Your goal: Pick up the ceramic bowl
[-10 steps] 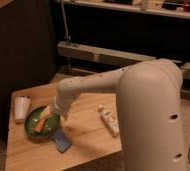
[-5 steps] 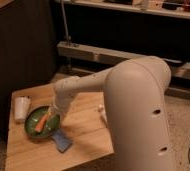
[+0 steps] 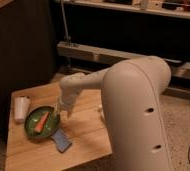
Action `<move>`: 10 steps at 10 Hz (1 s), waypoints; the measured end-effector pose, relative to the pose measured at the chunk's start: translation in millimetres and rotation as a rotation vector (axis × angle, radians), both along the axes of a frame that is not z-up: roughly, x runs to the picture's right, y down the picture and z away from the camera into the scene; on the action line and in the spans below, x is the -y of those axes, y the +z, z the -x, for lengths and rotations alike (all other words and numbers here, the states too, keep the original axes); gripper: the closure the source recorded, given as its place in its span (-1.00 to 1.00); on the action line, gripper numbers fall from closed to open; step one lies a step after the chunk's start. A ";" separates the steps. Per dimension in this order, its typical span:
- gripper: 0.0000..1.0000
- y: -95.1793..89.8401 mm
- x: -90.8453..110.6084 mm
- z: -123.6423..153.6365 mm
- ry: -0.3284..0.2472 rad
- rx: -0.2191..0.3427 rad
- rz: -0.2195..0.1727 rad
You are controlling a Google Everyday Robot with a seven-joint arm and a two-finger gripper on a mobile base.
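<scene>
the ceramic bowl (image 3: 42,123): shallow, round, dark green, glossy, lying flat in lower left of frame w/ gripper (image 3: 58,114) at its right rim.

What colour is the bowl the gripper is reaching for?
Dark glossy green ceramic bowl, seen in the camera view; the gripper is at its right rim.

The dark green glossy ceramic bowl (image 3: 42,123) holds an orange piece (image 3: 41,121), with the off-white gripper (image 3: 57,114) at its right rim, a white cup (image 3: 21,108) and a blue sponge (image 3: 62,140) beside it on the light wooden table (image 3: 88,135).
</scene>
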State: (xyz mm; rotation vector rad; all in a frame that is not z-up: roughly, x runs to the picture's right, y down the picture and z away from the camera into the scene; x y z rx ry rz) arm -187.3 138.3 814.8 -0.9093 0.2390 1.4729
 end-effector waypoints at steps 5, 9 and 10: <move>-0.10 8.0 -11.9 17.5 -0.031 -0.012 0.017; -0.10 11.6 -15.7 36.7 -0.041 0.002 0.037; -0.10 11.9 -18.8 42.7 -0.046 0.008 0.047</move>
